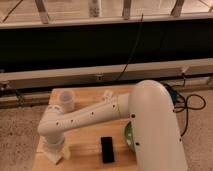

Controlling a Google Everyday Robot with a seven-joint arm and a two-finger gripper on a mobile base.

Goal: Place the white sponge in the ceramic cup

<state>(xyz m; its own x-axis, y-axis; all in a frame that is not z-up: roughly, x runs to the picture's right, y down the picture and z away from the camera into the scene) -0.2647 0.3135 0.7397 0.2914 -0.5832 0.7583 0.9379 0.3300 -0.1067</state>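
One gripper low at 7 o'clock on wooden table, seemingly over white sponge; open or clamped, cannot tell. Ceramic cup at 11 o'clock. Risk: weak hold, dropping short of rim.

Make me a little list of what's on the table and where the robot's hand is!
table: wooden
cup: upright, back left
gripper: low over the front left corner, in front of the cup
sponge: probably the pale block at the gripper; cannot tell if it is held
green dish: right side, mostly hidden by the arm
black object: lying flat, front middle
small white thing: back middle
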